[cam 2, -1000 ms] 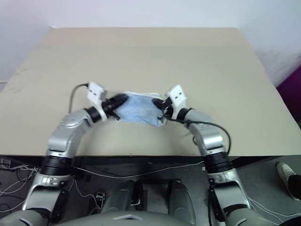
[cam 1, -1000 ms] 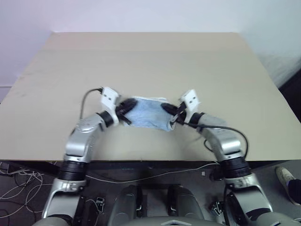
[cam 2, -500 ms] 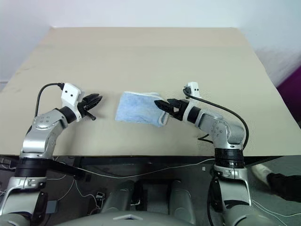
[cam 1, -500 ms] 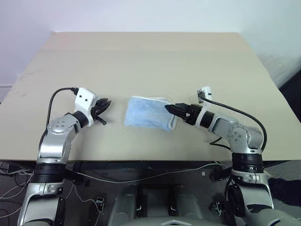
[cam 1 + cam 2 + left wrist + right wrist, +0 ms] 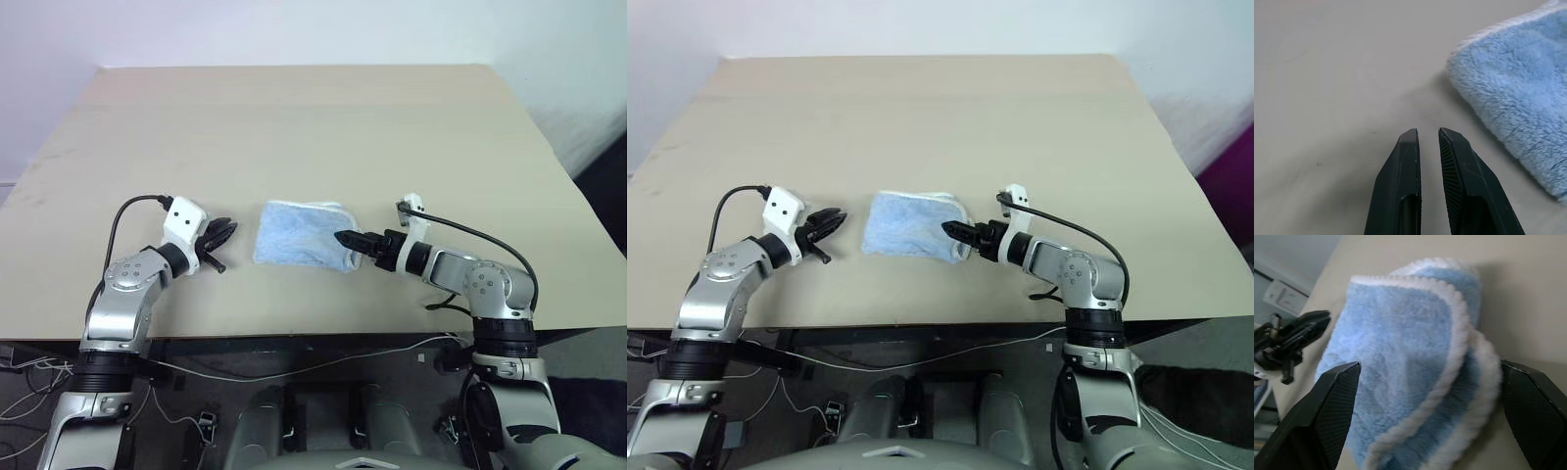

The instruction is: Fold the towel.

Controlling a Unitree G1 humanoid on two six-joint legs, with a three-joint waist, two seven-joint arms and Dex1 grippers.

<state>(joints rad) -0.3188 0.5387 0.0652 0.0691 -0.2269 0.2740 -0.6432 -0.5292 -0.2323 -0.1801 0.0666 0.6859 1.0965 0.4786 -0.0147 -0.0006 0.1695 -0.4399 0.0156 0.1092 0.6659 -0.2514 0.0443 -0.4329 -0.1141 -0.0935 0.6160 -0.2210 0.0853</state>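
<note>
The towel [image 5: 302,235] is a light-blue terry cloth with white edging, lying folded into a small pad on the table, near its front. My left gripper [image 5: 223,235] hovers a short way left of the towel, apart from it. Its fingers [image 5: 1409,147] stand almost together with nothing between them, so it is shut. My right gripper [image 5: 345,238] points at the towel's right edge and is open. In the right wrist view its two fingers [image 5: 1337,396] stand wide on either side of the towel's rolled white-edged corner [image 5: 1400,347], not closed on it.
The beige table [image 5: 294,127] stretches bare behind and to both sides of the towel. Its front edge runs just below both arms. Cables lie on the floor under that edge. A white wall stands behind the table.
One second ago both grippers were at the towel's two ends. Both have come off it: the left arm swung out to the left, and the right gripper rolled and opened.
</note>
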